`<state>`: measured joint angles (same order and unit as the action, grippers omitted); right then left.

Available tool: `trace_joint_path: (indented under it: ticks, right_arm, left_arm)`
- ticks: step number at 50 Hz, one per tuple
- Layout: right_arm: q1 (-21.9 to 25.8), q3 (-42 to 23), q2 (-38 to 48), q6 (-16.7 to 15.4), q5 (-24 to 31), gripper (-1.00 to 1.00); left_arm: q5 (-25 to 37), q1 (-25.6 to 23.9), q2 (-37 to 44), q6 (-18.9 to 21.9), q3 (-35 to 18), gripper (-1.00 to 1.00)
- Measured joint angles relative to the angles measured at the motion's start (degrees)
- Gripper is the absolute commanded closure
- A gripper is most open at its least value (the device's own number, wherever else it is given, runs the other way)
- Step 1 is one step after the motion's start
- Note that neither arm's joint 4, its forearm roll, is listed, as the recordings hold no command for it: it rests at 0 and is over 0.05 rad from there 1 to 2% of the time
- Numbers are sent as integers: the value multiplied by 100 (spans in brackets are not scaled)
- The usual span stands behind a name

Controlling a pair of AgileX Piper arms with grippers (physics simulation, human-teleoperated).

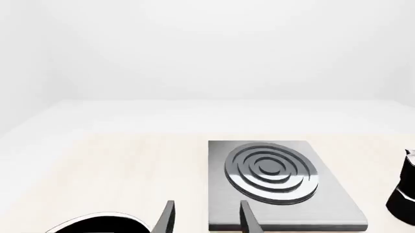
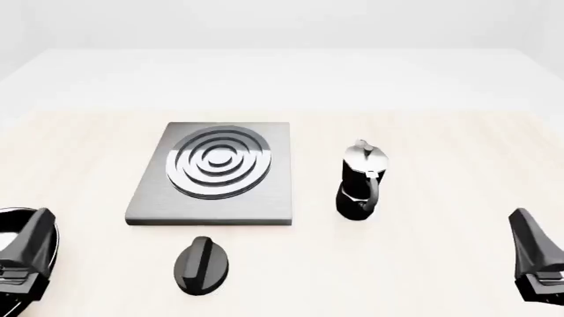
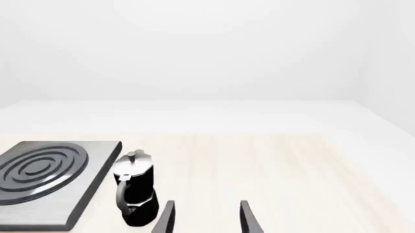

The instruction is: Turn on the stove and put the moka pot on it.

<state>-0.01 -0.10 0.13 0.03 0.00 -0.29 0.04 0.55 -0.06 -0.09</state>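
1. Stove (image 2: 264,191) lies flat on the pale wood table (image 2: 440,264), left of centre in front view; burner rings (image 2: 218,162) sit toward its far half.
2. Pot (image 2: 361,181) stands upright on the table just right of the stove, apart from it, not on the plate. Silver lid on top, handle facing the near side.
3. Black oval knob (image 2: 202,264) lies on the table near the stove's front edge, w/ a narrow gap between, a bit left of the plate's middle.
4. Left gripper (image 1: 206,218) is low at the front view's left edge, well apart from stove and pot. Wrist view shows two finger tips w/ a wide gap, nothing between them; the stove's near edge lies just ahead, a black pan's rim at the frame's corner.
5. Right gripper (image 3: 206,218) is low at the front view's right edge, well apart from the pot. Fingers spread wide, holding nothing; its wrist view has the pot near the one finger (image 3: 166,218) and the stove beyond.
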Motion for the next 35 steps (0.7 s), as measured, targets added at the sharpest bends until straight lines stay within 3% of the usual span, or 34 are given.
trace_joint_path:
  ticks: [12, 19, 35]
  right_arm:
    - [2, -14, 66, -19, -24, -100]
    - [-5, -13, 114, -23, -53, -100]
    - [-32, -7, 266, -86, -152, -100]
  left_arm:
    - [-498, -42, 809, -25, -45, -100]
    - [-662, -162, 1623, 5, -339, -100]
    - [270, -837, 2901, -132, -1534, -100]
